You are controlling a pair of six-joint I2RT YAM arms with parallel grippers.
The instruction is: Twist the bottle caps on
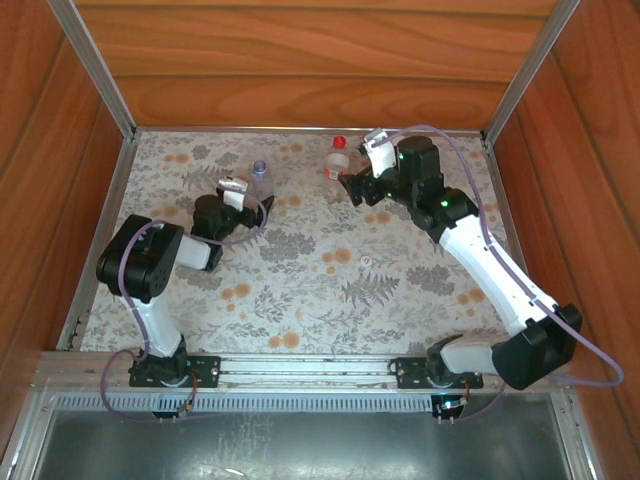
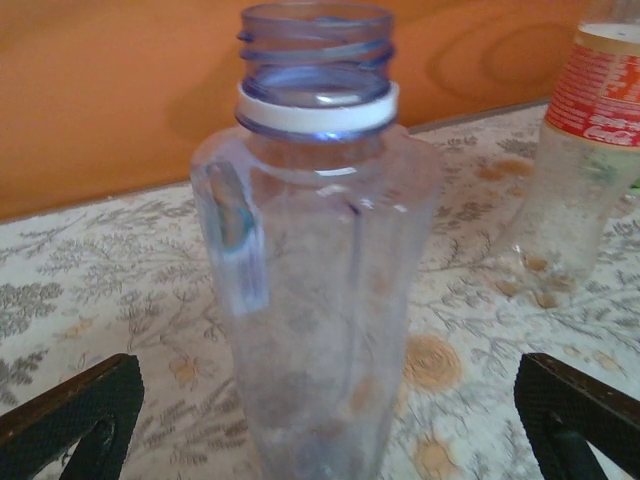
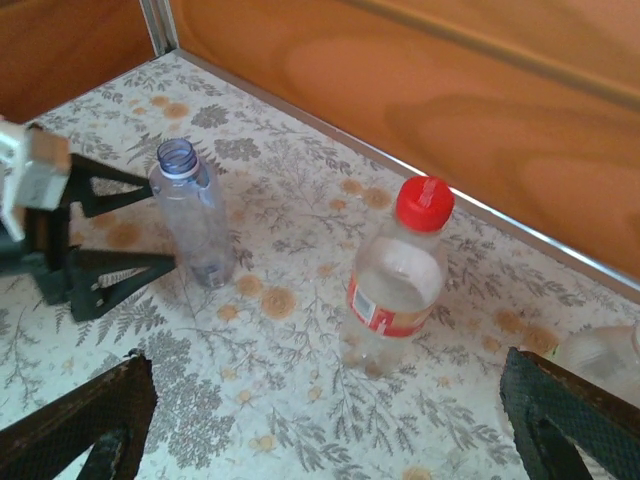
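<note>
Coca-Cola script on red-labelled bottle [image 2: 590,150]

Reddish-brown wood panels [image 1: 300,60] enclose the tabletop [image 1: 300,300] on three sides. Its pale covering is printed with grey ferns and orange blossoms (soft, even light throughout). Aluminium posts [image 1: 92,65] rise at both back corners.

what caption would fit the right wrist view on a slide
Open right gripper faces the red-capped bottle; the open left gripper straddles the uncapped bluish bottle.
</note>
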